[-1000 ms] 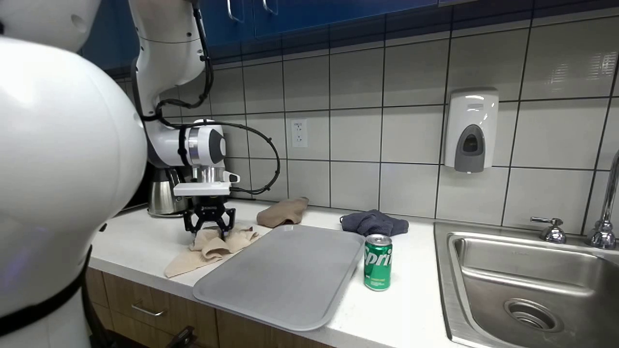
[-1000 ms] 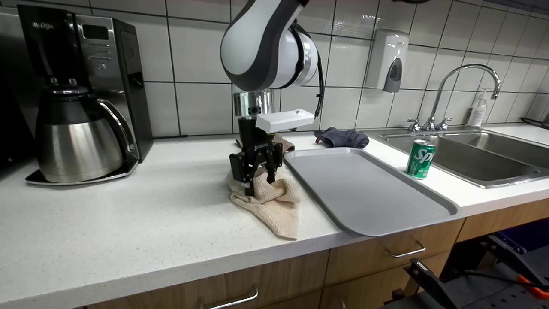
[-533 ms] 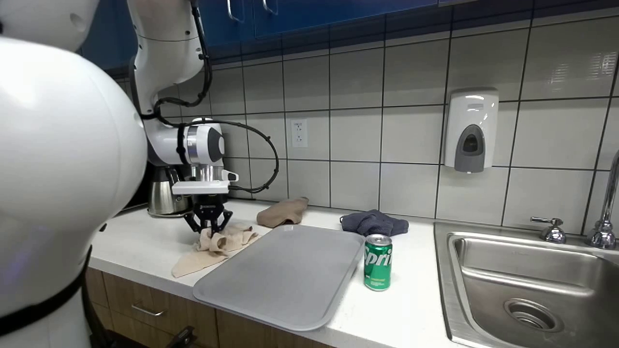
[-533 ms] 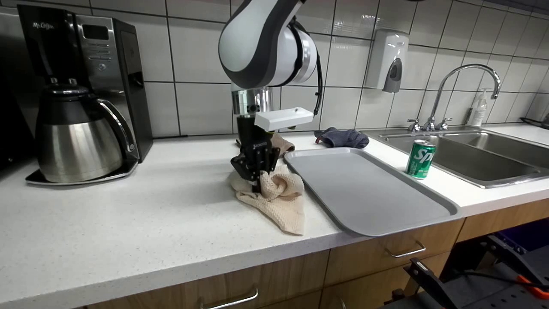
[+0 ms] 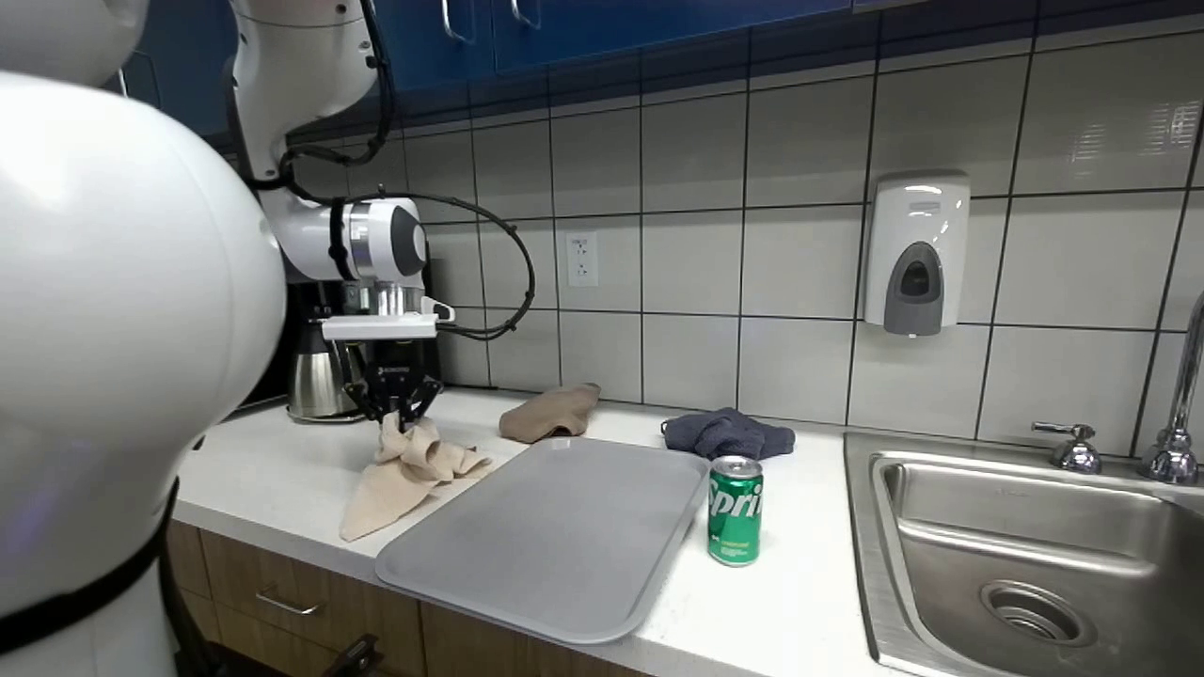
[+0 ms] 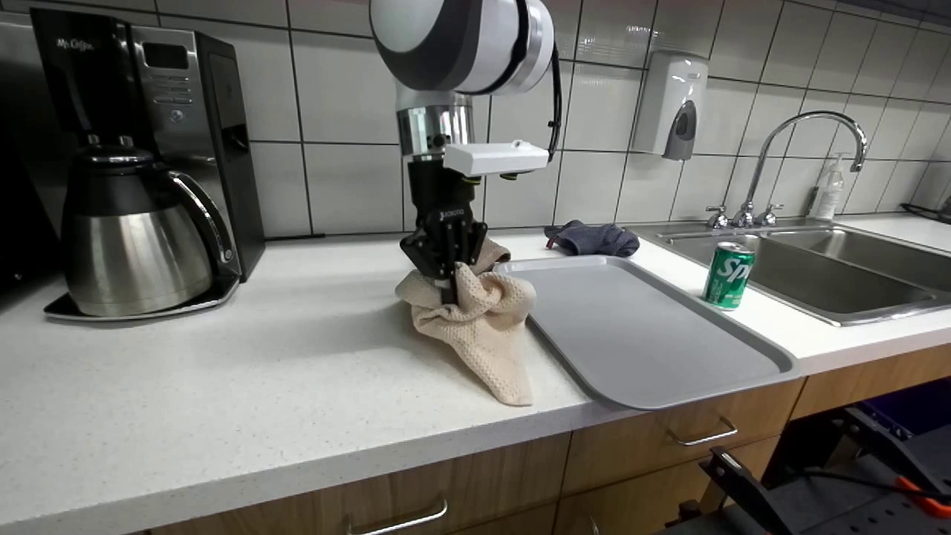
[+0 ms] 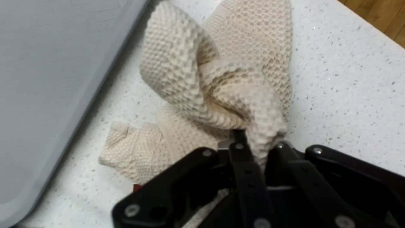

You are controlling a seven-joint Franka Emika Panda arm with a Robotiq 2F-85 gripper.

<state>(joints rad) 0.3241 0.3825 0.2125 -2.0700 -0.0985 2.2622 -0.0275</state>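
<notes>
Pincer [image 6: 452,288] has risen since earlier, clamping the beige cloth [image 6: 487,327].

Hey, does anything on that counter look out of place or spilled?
The gray tray looks off: in both exterior views its near end seems to jut past the counter's front edge. I see no spill; the beige cloth pinched in the gripper is bunched.

The can [image 5: 735,515] reads "Spri", the coffee maker [image 6: 178,134] "Mr. Coffee", and the housing [image 6: 444,212] above the jaws probably "Robotiq".
</notes>
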